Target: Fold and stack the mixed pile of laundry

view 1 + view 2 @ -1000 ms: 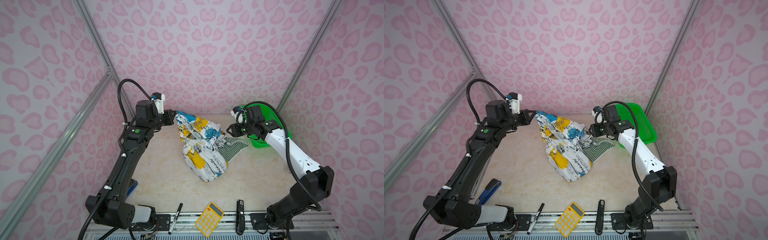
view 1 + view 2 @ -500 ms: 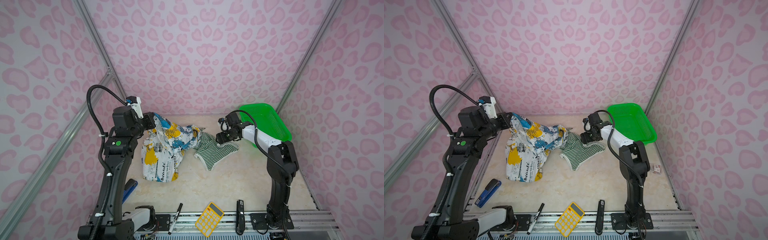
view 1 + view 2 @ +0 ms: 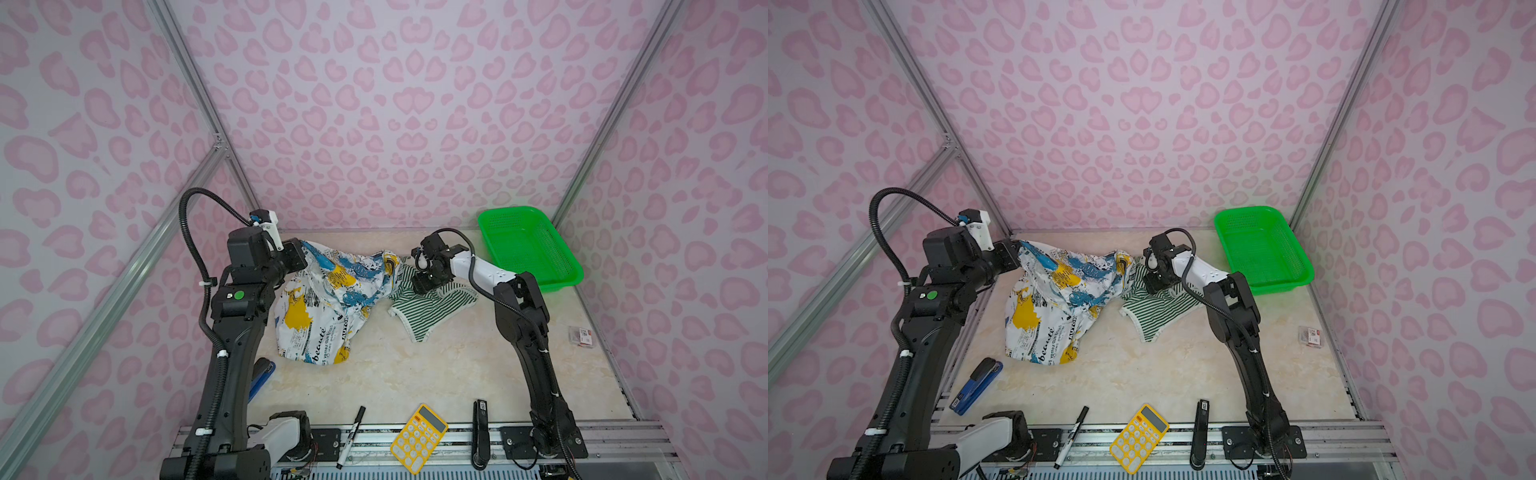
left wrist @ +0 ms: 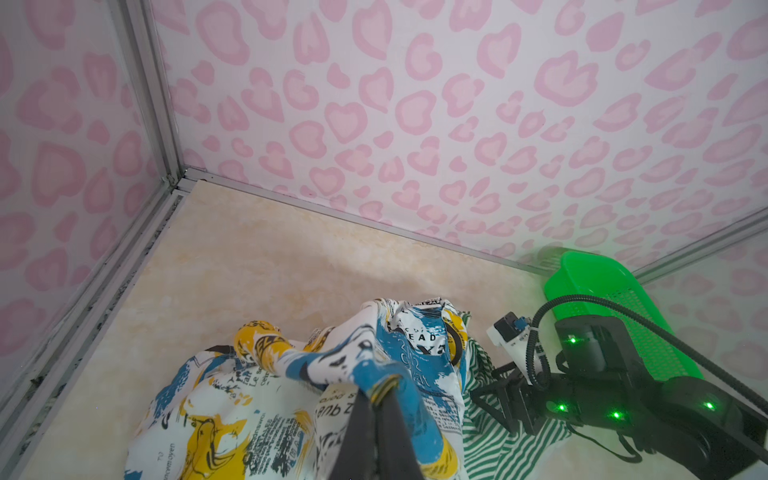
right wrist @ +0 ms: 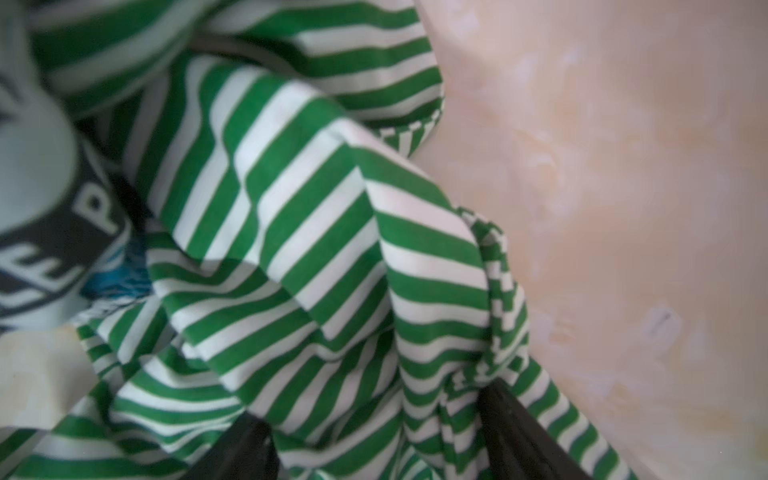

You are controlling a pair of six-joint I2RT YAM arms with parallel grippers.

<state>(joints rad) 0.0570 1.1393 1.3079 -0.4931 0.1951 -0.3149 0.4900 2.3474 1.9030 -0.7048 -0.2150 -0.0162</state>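
Left wrist view: the left gripper (image 4: 376,401) is clenched on a raised fold of the printed garment (image 4: 257,415). Blue-and-white cloth is pinched between its closed fingers, and the rest sags down to the worktop (image 4: 257,257).
Right wrist view: the right gripper (image 5: 376,415) is pushed down into the striped garment (image 5: 316,232). Its dark fingers (image 5: 519,432) stand well apart, with cloth bunched between and over them. No pinch shows, so I read it as still closing on the fabric.
Laundry position: in both top views the printed garment (image 3: 328,303) lies crumpled left of the middle, with its far corner lifted. The striped garment (image 3: 428,311) lies just beside it on the right, and the two touch at their far ends.
Basket: the green basket (image 3: 523,245) sits empty in the far right corner, apart from both garments.
Step in hand: most likely picking up the striped garment to put it in the green basket.
Doing it well: the right gripper should take a full bunch of cloth before it closes. It should then lift the striped garment away slowly, so the touching ends slide free.
Risk: the thin striped cloth may slip away or drag the printed garment along.
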